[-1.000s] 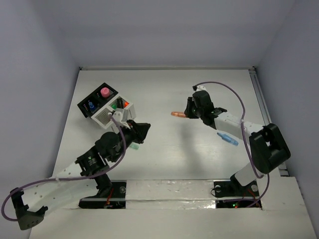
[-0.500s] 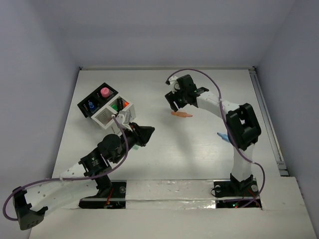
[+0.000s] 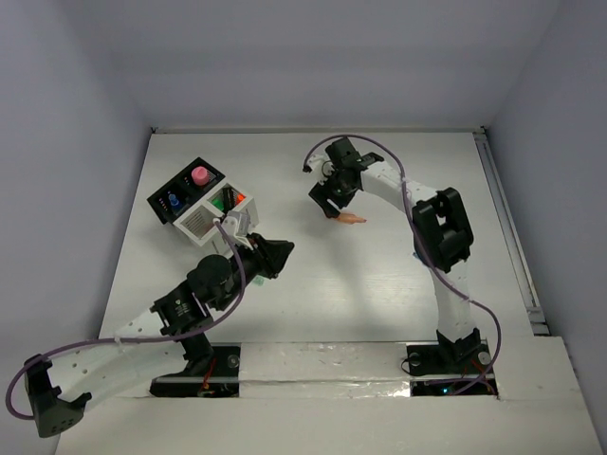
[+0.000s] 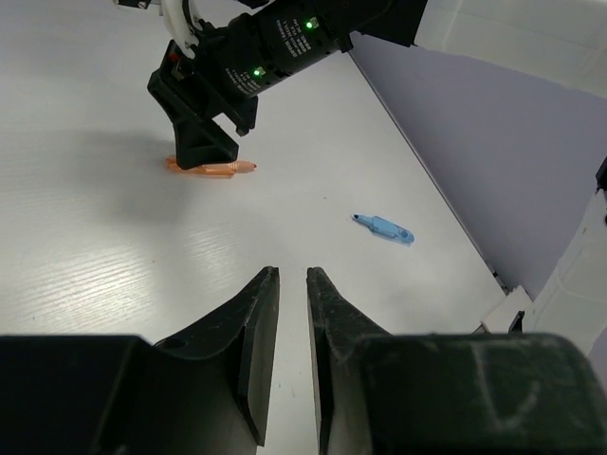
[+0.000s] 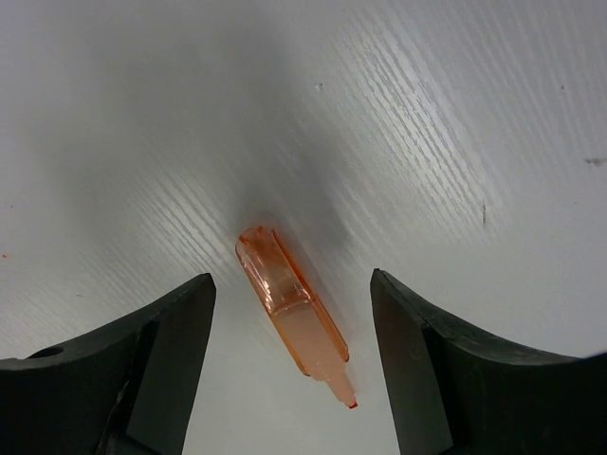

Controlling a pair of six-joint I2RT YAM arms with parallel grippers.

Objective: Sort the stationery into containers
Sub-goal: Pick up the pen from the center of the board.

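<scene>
Overhead, the matte white tabletop [image 3: 285,313] shows a fine wood grain. Two joined boxes sit at far left: one black plastic organiser box [image 3: 180,190] with compartments and one white plastic organiser box with slatted sides [image 3: 197,223]. I count at least five pieces in them. A round pink-topped piece [image 3: 200,175] and a dark blue piece [image 3: 174,201] are in the black box. A green piece, a black piece and an orange-red piece [image 3: 240,197] are in the white one. One translucent orange plastic marker [image 3: 349,217] lies flat on the table, well apart from the boxes. My right gripper [image 3: 329,202] is just over its left end. My left gripper [image 3: 282,252] hangs near the white box, on its near-right side.

Left wrist view: two matte black fingers with only a thin slit between them and nothing in it. Ahead, the orange marker lies under the right gripper's black fingers. One small blue plastic pen [image 4: 384,227], tapered, lies alone to the right, apart from the marker.

Right wrist view: jaws wide, one black finger on each side of the orange marker, neither touching it. The marker is deeper orange and squared at one end, then paler and frosted toward a narrow tip. It lies slanted on the table between the fingers.
</scene>
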